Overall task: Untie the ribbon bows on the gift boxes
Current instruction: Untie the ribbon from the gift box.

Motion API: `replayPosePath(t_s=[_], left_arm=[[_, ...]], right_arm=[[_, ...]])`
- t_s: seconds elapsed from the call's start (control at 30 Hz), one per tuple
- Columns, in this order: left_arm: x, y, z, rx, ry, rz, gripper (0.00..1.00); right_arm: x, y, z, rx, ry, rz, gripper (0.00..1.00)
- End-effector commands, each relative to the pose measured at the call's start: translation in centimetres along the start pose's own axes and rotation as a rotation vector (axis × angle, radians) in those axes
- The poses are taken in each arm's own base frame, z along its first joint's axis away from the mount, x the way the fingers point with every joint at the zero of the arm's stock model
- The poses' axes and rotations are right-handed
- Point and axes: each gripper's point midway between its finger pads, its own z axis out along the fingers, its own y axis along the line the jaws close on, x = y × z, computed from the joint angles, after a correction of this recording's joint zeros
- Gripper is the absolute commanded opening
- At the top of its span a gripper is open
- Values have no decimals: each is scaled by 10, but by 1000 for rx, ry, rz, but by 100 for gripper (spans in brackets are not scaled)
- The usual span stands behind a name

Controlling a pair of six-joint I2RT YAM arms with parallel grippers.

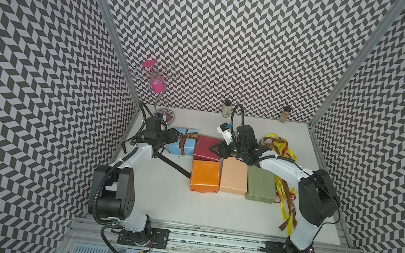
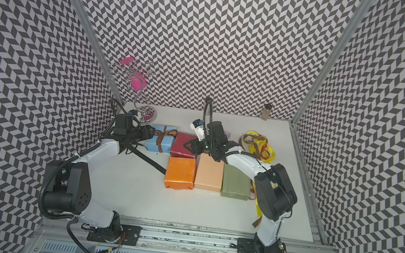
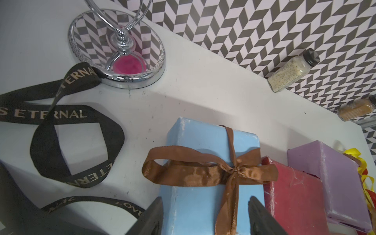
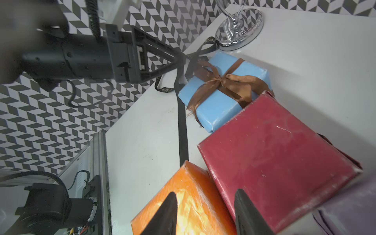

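One brown satin ribbon bow point(image 3: 234, 171) tied on the light blue paper-wrapped box point(image 1: 186, 146); both grippers parted, gripping nothing.

Left to right in both top views: at 10 o'clock on the white table point(image 1: 162, 200), left gripper point(image 3: 205, 200) at the blue box's 9 o'clock edge, jaws apart above the bow's hanging tail. Loose black woven ribbon with pale lettering point(image 3: 50, 115) coiled at the same side, one end running to the orange paper-wrapped box point(image 1: 205, 175). Just beside the blue box at its 3 o'clock, dark red paper-wrapped box point(image 1: 205, 149), with right gripper point(image 4: 206, 191) over it, jaws spread. At the red box's 6 o'clock, a row: orange box, peach paper-wrapped box point(image 1: 233, 177), olive green paper-wrapped box point(image 1: 261, 184). At the red box's 3 o'clock, lilac paper-wrapped box point(image 3: 325, 173), mostly hidden under the right arm. At 2 o'clock on the table, loose yellow, brown and red ribbons point(image 1: 278, 144) in a heap.
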Motion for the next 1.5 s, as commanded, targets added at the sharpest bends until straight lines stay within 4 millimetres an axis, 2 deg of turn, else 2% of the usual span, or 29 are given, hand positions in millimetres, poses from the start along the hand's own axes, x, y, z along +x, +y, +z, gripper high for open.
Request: replayPosePath(t_s=[0.0, 0.1, 0.27, 0.37, 0.43, 0.6, 0.8, 1.0, 1.1, 1.17, 1.27, 1.47], left_arm=[[11, -10, 3, 14, 9, 22, 62], [21, -27, 2, 24, 5, 74, 62], [31, -33, 7, 33, 25, 107, 60], [33, -31, 12, 39, 12, 124, 60], [34, -26, 18, 16, 15, 138, 59], [37, -24, 25, 18, 25, 152, 59], [37, -23, 32, 15, 41, 159, 55], [39, -26, 34, 29, 53, 162, 41], [39, -28, 35, 37, 60, 164, 39], [38, -28, 36, 39, 61, 164, 34], [39, -29, 38, 45, 68, 165, 28], [40, -31, 38, 54, 80, 157, 9]], right_arm=[[-26, 7, 14, 17, -80, -44, 43], [-31, 3, 27, 4, -100, -49, 34], [-34, 6, 57, -85, -106, -65, 30], [-32, 2, 74, -106, -104, -58, 10], [-30, 1, 83, -113, -105, -59, 5], [-24, 3, 95, -128, -102, -75, 5], [-31, 4, 102, -138, -159, -96, 5], [-34, -4, 121, -141, -161, -80, 5], [-30, -12, 133, -132, -142, -68, 5], [-26, -17, 140, -127, -123, -57, 5], [-19, -21, 144, -124, -113, -46, 4], [-11, -27, 148, -98, -95, -46, 4]])
